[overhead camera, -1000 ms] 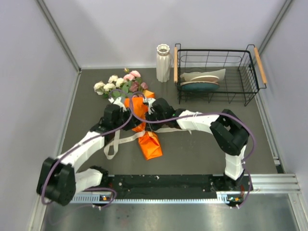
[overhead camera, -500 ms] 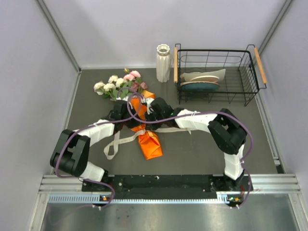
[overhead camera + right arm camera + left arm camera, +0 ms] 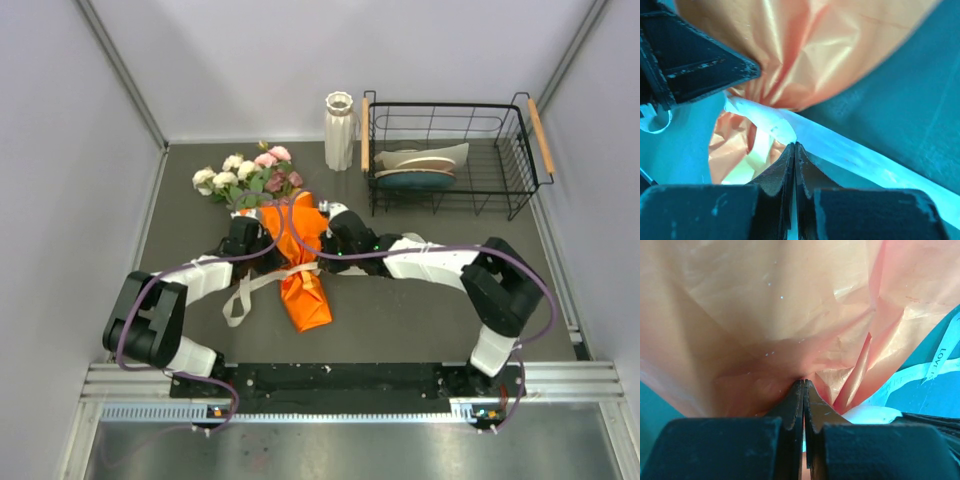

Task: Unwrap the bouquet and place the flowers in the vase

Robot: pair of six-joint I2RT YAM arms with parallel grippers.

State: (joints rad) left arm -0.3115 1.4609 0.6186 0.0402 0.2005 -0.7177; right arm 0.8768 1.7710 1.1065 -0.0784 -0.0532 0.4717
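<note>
The left gripper, pinching the orange paper, should anchor it while the right gripper, clamped on the cream ribbon, draws it away slowly.

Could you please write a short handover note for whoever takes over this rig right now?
Left gripper: fingers shut, pinching a fold of the orange paper.
Right gripper: fingers shut, apparently on the cream ribbon.
Bouquet lies mid-table, flowers towards the far left. The vase stands at the back beside the wire basket, no flowers in it.
Done: nothing unwrapped yet.
Left: untie ribbon, strip paper, put flowers into vase.
</note>
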